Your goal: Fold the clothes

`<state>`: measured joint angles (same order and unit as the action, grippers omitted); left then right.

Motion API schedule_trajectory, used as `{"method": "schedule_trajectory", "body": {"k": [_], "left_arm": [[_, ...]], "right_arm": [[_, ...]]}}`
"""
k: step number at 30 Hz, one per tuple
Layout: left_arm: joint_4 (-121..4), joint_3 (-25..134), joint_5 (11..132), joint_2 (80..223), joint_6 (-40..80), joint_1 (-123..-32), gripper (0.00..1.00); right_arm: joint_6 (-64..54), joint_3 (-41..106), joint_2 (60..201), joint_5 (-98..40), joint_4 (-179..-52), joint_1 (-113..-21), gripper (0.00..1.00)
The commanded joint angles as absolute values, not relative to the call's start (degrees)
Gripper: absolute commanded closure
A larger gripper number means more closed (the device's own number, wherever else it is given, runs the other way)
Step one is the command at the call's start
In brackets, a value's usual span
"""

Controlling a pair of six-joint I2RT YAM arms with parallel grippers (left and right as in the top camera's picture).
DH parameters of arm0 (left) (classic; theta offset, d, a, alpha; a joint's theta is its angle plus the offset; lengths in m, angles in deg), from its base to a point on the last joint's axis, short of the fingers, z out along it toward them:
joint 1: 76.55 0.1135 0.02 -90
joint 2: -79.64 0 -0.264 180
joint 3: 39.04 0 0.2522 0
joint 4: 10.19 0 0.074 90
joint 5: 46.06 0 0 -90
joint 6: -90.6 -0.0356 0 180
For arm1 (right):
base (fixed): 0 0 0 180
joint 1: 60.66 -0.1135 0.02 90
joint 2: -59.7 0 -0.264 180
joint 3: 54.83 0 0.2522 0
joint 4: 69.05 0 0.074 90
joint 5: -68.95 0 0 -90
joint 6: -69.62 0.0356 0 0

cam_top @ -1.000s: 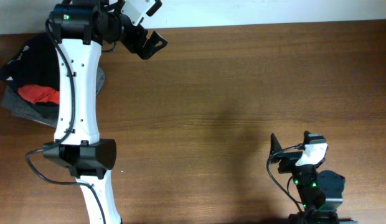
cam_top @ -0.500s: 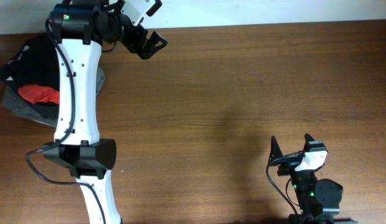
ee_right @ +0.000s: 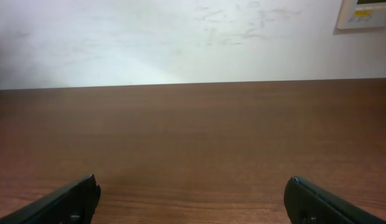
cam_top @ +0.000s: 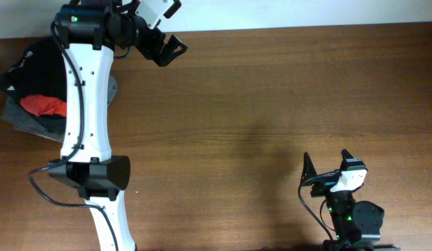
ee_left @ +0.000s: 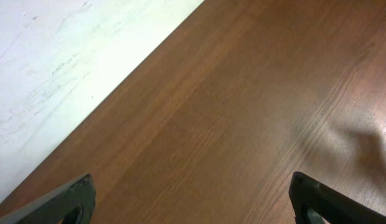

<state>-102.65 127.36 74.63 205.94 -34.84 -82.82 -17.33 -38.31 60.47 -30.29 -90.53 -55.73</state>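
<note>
three garments: one black garment [cam_top: 36, 59], one red garment [cam_top: 43, 105], one grey garment [cam_top: 22, 120]. two grippers, left gripper [cam_top: 171, 54] and right gripper [cam_top: 325, 157]. one table [cam_top: 272, 84].

The worktop [cam_top: 272, 90] is evenly lit from above in the overhead view, and a faint soft shadow is seen at the centre of the frame. In the left wrist view the wall [ee_left: 56, 50] at upper left is washed out, and pale glare is seen at the right edge. In the right wrist view the fingertips [ee_right: 75, 199] of the right claw [ee_right: 193, 202] are rendered dark and soft in the lower corners.
</note>
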Motion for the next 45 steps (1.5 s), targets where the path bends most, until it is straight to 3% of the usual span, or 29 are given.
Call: {"method": "schedule_trajectory", "body": {"k": [1,7,16,22,27,31,37,45], "left_arm": [[-102.7,127.7,75.7,205.3,-34.6,-82.8,0.01],[-102.7,127.7,75.7,205.3,-34.6,-82.8,0.01],[-106.8,127.5,61.4,202.1,-36.6,-82.8,0.01],[-111.2,119.4,58.0,189.9,-36.7,-81.9,0.01],[-108.0,101.7,57.3,175.0,-36.9,-79.9,0.01],[-100.1,84.2,60.8,161.8,-36.9,-75.3,0.01],[-74.5,51.8,74.9,140.7,-36.8,-68.7,0.01],[-34.2,8.7,70.0,115.2,-19.3,-70.9,0.01]], "right_arm": [[-16.7,-38.9,59.9,-29.5,-90.5,-56.1,0.01],[-16.7,-38.9,59.9,-29.5,-90.5,-56.1,0.01],[-16.7,-38.9,59.9,-29.5,-90.5,-56.1,0.01],[-16.7,-38.9,59.9,-29.5,-90.5,-56.1,0.01],[-16.7,-38.9,59.9,-29.5,-90.5,-56.1,0.01],[-16.7,-38.9,59.9,-29.5,-90.5,-56.1,0.01],[-16.7,-38.9,59.9,-29.5,-90.5,-56.1,0.01],[-16.7,-38.9,59.9,-29.5,-90.5,-56.1,0.01]]}}
